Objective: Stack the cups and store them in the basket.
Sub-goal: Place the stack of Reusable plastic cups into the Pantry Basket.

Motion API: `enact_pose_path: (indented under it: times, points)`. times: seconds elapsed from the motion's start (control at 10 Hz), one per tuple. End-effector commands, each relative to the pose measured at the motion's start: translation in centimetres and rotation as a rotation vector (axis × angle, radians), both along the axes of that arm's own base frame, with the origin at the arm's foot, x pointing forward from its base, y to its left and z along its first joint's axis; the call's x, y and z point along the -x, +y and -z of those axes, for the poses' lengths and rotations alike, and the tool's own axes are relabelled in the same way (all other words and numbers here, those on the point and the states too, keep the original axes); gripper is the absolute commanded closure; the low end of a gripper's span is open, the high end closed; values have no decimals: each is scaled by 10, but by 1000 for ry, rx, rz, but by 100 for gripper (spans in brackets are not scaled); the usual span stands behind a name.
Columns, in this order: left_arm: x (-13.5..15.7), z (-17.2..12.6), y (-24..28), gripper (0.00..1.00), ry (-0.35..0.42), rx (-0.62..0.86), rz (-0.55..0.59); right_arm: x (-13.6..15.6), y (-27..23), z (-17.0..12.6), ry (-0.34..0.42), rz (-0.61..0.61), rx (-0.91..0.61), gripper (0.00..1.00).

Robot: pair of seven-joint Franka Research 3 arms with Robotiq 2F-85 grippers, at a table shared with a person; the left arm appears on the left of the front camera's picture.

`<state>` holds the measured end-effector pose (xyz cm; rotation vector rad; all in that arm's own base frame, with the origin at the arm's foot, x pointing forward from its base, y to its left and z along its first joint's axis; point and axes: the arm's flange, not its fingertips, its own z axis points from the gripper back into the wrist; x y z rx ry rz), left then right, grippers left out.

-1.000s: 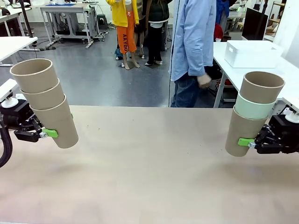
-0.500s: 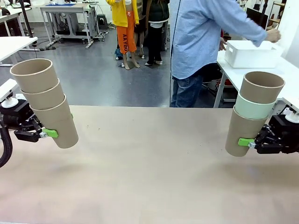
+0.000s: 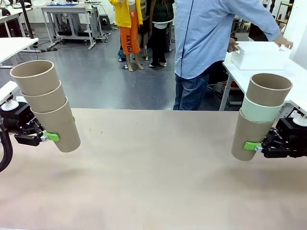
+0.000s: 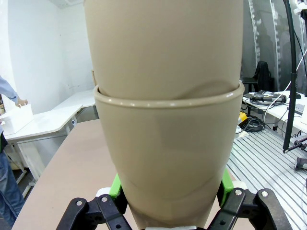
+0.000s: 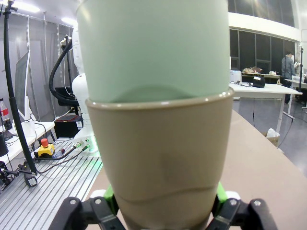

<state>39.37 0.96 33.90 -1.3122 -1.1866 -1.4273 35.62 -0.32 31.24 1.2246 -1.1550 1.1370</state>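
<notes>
- Left jaws are pinching the tan three-cup stack (image 3: 48, 103) near its base, sitting between them;
- right jaws are gripping the tan-mint-tan stack (image 3: 263, 109) likewise.

Left stack (image 3: 45, 103): three tan-brown cups. Right stack (image 3: 261, 111): tan-brown, mint-green, tan-brown. Basket (image 3: 256, 61) white; counter (image 3: 153, 182) beige; pads (image 3: 52, 137) green; all plain.

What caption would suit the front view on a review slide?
Left jaws grip three nested tan matte cups; right jaws grip a tan-mint-tan stack; a person touches the white plastic bin.
</notes>
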Motion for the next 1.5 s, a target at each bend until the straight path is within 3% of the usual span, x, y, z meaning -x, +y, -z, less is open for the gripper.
enact_pose_path:
  times: [0.0,1.4]
  points:
    - [1,-3,-1,15,-13,9,5,-2,0,-4,-11,9,-8,16]
    - [1,-3,-1,15,-13,9,5,-2,0,-4,-11,9,-8,16]
